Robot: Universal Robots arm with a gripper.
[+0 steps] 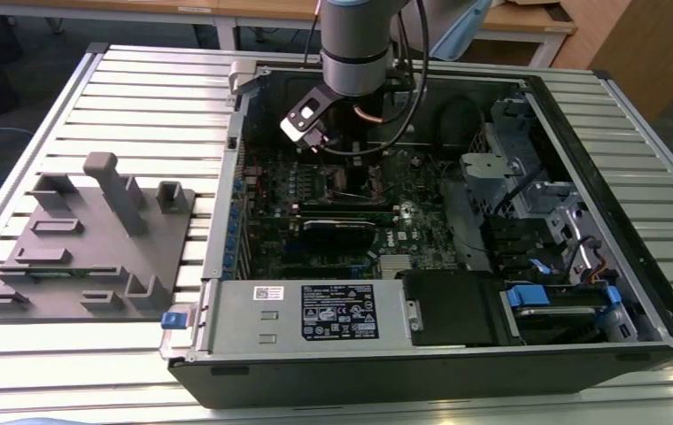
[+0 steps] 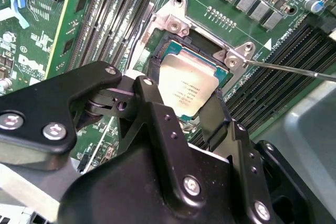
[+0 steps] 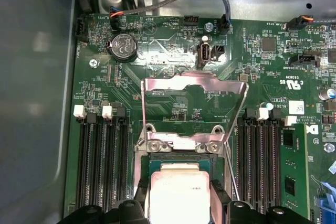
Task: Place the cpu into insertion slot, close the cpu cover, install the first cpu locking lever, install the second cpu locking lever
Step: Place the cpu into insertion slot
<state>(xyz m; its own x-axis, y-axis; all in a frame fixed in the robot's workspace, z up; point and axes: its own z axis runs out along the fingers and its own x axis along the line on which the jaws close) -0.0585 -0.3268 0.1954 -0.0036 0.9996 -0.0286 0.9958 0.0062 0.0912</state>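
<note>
Fingers [image 2: 157,106] of the gripper [image 2: 188,85] are gripping the cpu [image 2: 191,90] by two opposite edges. I'm seeing it lying flat over the insertion slot [image 2: 163,24], though I'm not managing to tell whether it is fully seated. The cpu cover [image 3: 157,82] is standing open at one edge of the slot, a thin locking lever [image 2: 294,69] is sticking out beside it, and black memory slots [image 3: 102,166] are crowding both flanks near the fingers. In the exterior view the arm [image 1: 354,44] is reaching straight down from the top centre of the frame into the open computer case [image 1: 431,376].
</note>
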